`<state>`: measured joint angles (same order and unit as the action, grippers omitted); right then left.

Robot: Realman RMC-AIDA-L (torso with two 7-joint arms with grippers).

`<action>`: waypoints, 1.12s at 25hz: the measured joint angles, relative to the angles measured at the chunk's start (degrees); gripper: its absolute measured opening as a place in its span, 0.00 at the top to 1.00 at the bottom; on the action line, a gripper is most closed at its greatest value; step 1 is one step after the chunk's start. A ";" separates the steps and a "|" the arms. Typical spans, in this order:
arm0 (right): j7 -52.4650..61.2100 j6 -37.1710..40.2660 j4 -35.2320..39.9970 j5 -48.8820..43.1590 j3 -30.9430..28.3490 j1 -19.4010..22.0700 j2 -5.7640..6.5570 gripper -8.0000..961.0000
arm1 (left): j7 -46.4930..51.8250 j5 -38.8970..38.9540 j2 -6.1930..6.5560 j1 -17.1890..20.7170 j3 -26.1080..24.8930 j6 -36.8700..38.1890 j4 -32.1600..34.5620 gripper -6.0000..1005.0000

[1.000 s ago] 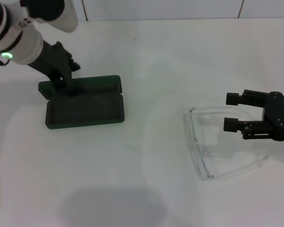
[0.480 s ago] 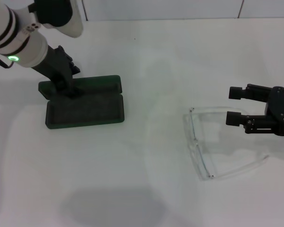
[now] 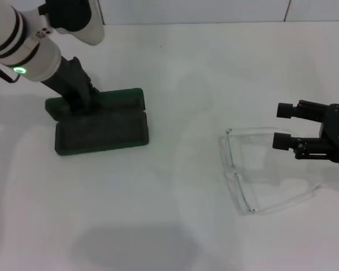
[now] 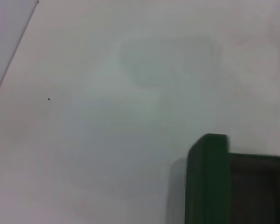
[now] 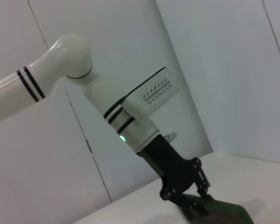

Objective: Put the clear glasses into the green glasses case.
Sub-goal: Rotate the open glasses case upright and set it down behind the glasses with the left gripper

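The green glasses case [image 3: 104, 132] lies open on the white table at the left, with its dark-lined tray toward me and its lid [image 3: 118, 99] tilted up behind it. My left gripper [image 3: 79, 101] rests down on the lid's left part. One corner of the case [image 4: 209, 179] shows at the lower right of the left wrist view. The clear glasses [image 3: 235, 174] lie unfolded on the table at the right, arms pointing right. Just right of the glasses, at the end of their far arm, my right gripper [image 3: 282, 125] is open and holds nothing.
A white wall [image 3: 192, 10] rises behind the table's far edge. In the right wrist view the left arm [image 5: 130, 126] stretches across in front of wall panels, down to the case [image 5: 226, 212]. Bare table lies between the case and the glasses.
My right gripper has drawn back a little to the right, away from the glasses, still open. The left arm has shifted slightly right over the case lid. Case and glasses stay put.
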<state>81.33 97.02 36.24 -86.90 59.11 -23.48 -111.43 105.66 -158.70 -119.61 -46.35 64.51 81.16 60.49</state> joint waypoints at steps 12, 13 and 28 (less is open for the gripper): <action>-1.49 -0.31 -0.73 -0.08 -1.45 0.65 -0.04 0.10 | 2.95 3.94 -0.18 3.06 3.23 7.41 9.56 0.79; -2.37 -0.32 -0.81 -0.10 -2.50 1.03 -0.04 0.10 | 3.28 4.92 -0.20 4.16 4.77 7.85 11.39 0.79; -12.21 16.18 -9.31 0.17 -41.65 7.42 -1.39 0.10 | 20.72 8.40 -0.33 15.44 37.02 6.84 30.58 0.80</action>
<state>69.12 113.19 26.93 -86.73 17.46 -16.05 -112.82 126.39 -150.30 -119.94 -30.91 101.53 88.00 91.07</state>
